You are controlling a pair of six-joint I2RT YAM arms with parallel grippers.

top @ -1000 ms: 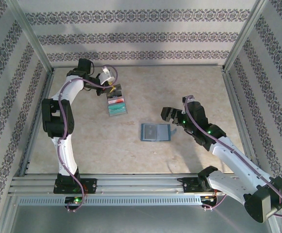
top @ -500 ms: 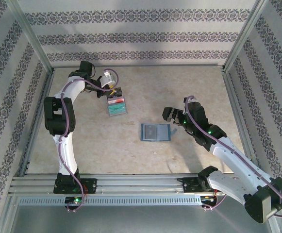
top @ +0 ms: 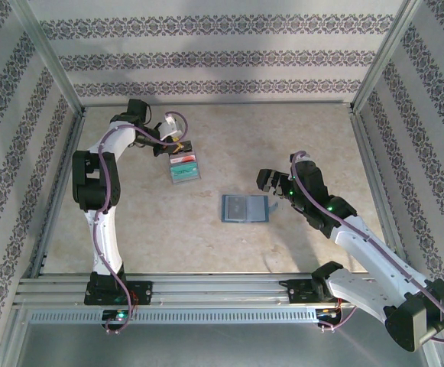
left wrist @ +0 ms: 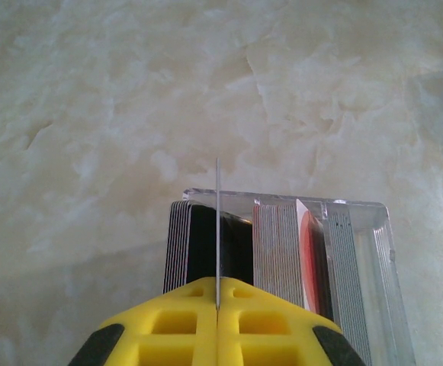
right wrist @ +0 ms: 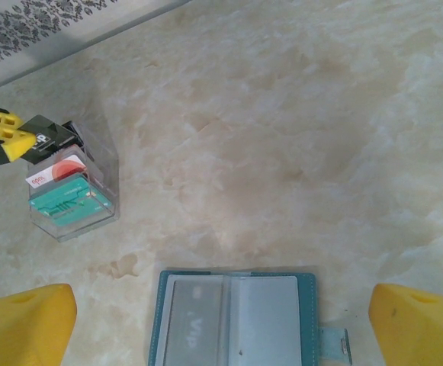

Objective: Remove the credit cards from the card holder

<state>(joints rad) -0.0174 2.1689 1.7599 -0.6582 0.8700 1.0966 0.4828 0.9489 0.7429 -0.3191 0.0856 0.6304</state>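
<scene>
The teal card holder [top: 245,208] lies open and flat mid-table, clasp tab to the right. Its left panel shows a grey credit card [right wrist: 194,320] lettered VIP behind the clear sleeve. My right gripper [top: 272,185] hovers open just right of it; in the right wrist view its yellow fingertips [right wrist: 23,320] stand wide either side of the holder [right wrist: 282,316]. My left gripper [top: 179,145] is shut on a thin card [left wrist: 217,229], seen edge-on, held upright over a clear box [top: 183,167] of dark, red-and-white and teal cards.
The clear box [left wrist: 358,229] has compartments packed with upright cards. Metal frame rails [top: 61,183] and patterned walls enclose the marble-look tabletop. Bare tabletop lies between the box and the holder and across the back right.
The left arm's elbow has shifted toward the back wall and its gripper has settled a little closer over the clear box. The right arm and the card holder have not moved.
</scene>
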